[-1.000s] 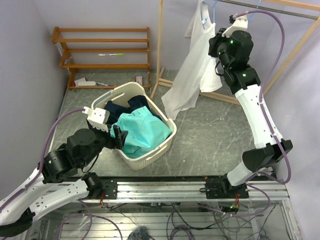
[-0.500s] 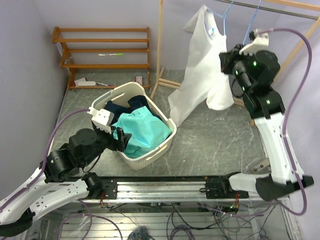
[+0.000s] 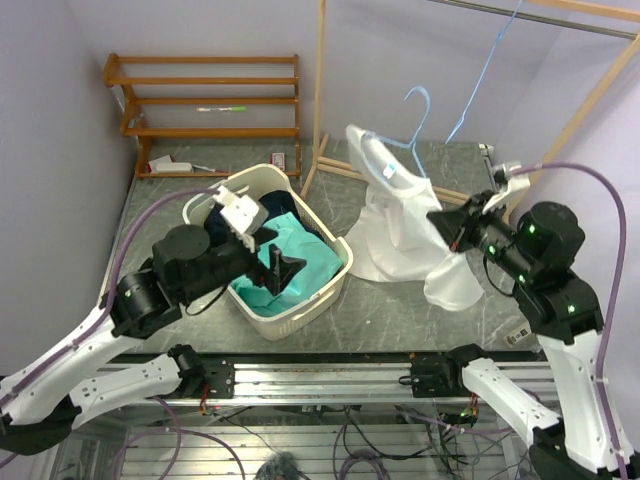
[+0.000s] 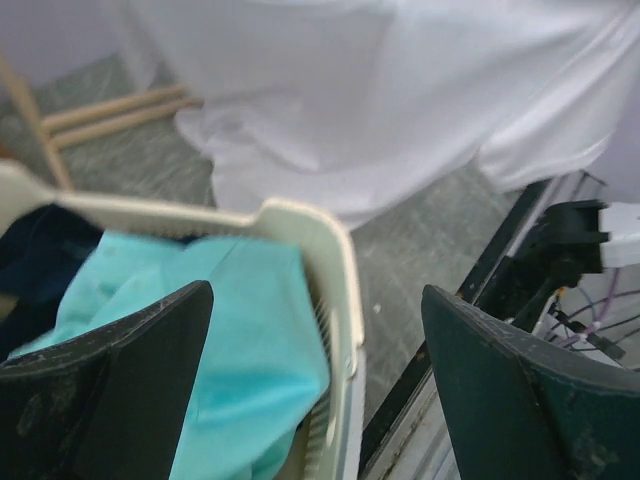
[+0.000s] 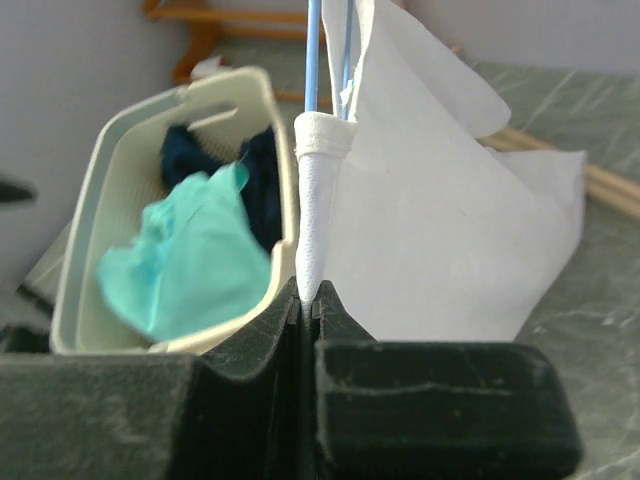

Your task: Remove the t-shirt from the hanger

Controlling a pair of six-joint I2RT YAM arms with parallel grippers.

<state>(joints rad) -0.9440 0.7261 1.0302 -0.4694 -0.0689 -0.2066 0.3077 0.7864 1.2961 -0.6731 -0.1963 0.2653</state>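
Observation:
The white t-shirt (image 3: 393,225) hangs low over the table floor, its collar still on a blue hanger (image 3: 421,125) that is off the rail. My right gripper (image 3: 447,228) is shut on a fold of the shirt; in the right wrist view the jaws (image 5: 310,300) pinch the white fabric (image 5: 440,250) below the blue hanger wire (image 5: 313,50). My left gripper (image 3: 283,270) is open and empty over the laundry basket (image 3: 335,283). The left wrist view shows the shirt (image 4: 380,90) beyond the basket rim (image 4: 335,270).
The cream basket holds teal cloth (image 3: 300,262) and dark clothes. A wooden clothes rack (image 3: 320,90) stands behind with a second blue hanger (image 3: 490,60) on its rail. A wooden shelf (image 3: 200,100) is at back left. The metal base rail (image 3: 330,375) runs along the near edge.
My right gripper has pulled the t-shirt and its hanger down off the rail, toward the front right. My left gripper has moved right and up over the basket.

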